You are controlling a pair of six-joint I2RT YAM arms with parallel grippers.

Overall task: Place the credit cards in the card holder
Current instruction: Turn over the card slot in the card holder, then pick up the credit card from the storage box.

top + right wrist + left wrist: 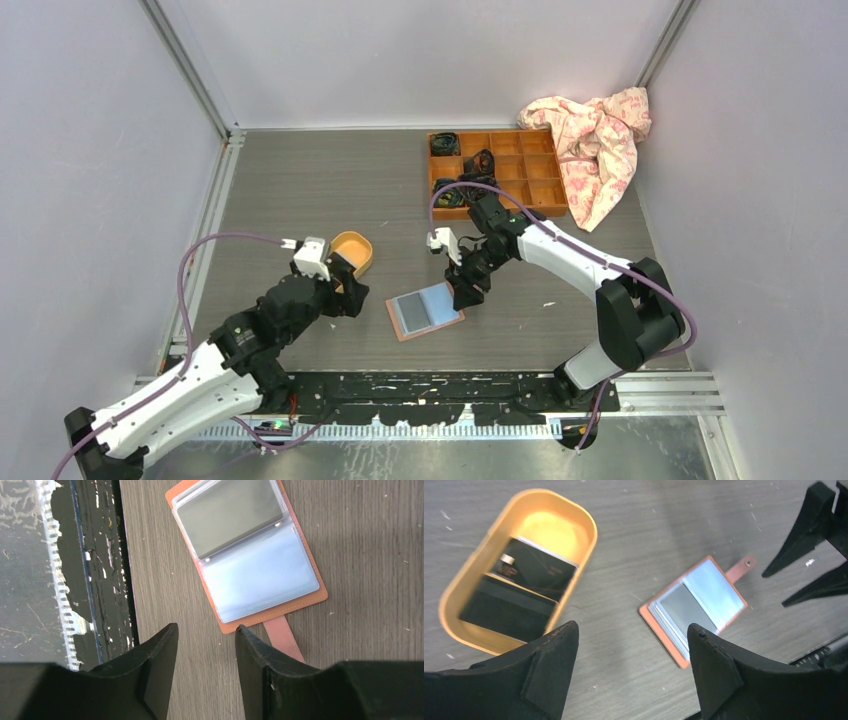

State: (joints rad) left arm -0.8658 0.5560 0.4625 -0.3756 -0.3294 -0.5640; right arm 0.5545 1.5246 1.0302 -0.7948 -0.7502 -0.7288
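The card holder (pixel 425 311) lies flat and open on the table (pixel 300 180) with its clear sleeves facing up. In the right wrist view, one sleeve looks like it's got a grey card in it already. The credit cards (pixel 541 570) I can make out are a couple of dark ones side by side in the yellow tray (pixel 551 527), which sits near the card holder on the left arm's side.

The left gripper (pixel 631 627) hovers between that tray and the card holder, fingers spread wide with nothing in them. The right gripper (pixel 206 628) sits right at the card holder's tab edge, jaws partly apart and also empty. The snap tab (pixel 282 637) pokes out next to one finger.

My guess on handling: the cards are light, stiff, slick plastic lying flat down in the tray, so a straight pinch from above won't find much to bite on. I'd go for a short edge, or tip one up against the tray wall. The tray rim is the main thing in the way.

The card holder looks soft and light, so it'll probably skate when a card gets pushed into a floppy sleeve. Pinning it at the tab side seems smart. The right gripper's fingers are close to it, so bumping is a risk.

The wooden box (pixel 535 165) and the patterned cloth (pixel 592 140) are well beyond the card holder and shouldn't be a bother.
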